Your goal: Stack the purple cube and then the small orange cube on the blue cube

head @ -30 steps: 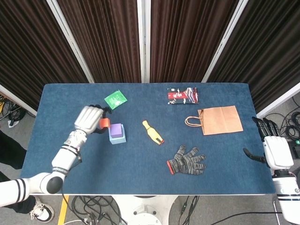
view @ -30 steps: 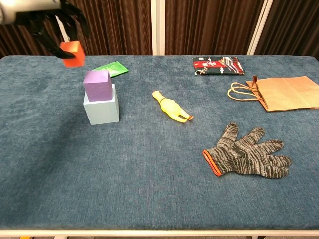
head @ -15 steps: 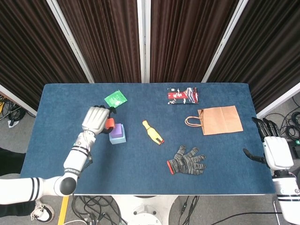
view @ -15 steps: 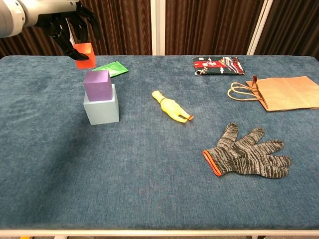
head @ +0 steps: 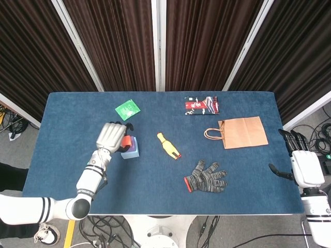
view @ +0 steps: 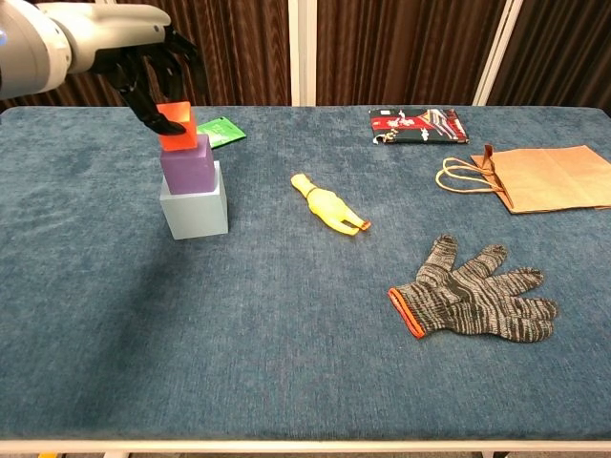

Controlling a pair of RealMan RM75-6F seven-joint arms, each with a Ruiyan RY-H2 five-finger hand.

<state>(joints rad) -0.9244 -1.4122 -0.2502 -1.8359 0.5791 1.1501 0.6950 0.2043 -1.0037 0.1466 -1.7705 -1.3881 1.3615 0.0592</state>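
Note:
The light blue cube (view: 196, 211) stands on the table at the left, with the purple cube (view: 187, 164) on top of it. My left hand (view: 143, 72) holds the small orange cube (view: 176, 126) right on the purple cube's top; whether it rests there I cannot tell. In the head view the left hand (head: 110, 136) covers part of the stack, with the orange cube (head: 125, 140), part of the purple cube and much of the blue cube (head: 132, 152) showing. My right hand (head: 302, 164) hangs open off the table's right edge, holding nothing.
A green packet (view: 216, 130) lies just behind the stack. A yellow rubber chicken (view: 327, 205) lies mid-table. Farther right are a knitted glove (view: 472, 298), a brown paper bag (view: 544, 177) and a red printed pouch (view: 417, 124).
My left hand carried the orange cube rightward and down, from up left of the stack to the top of the purple cube. The right hand stayed still.

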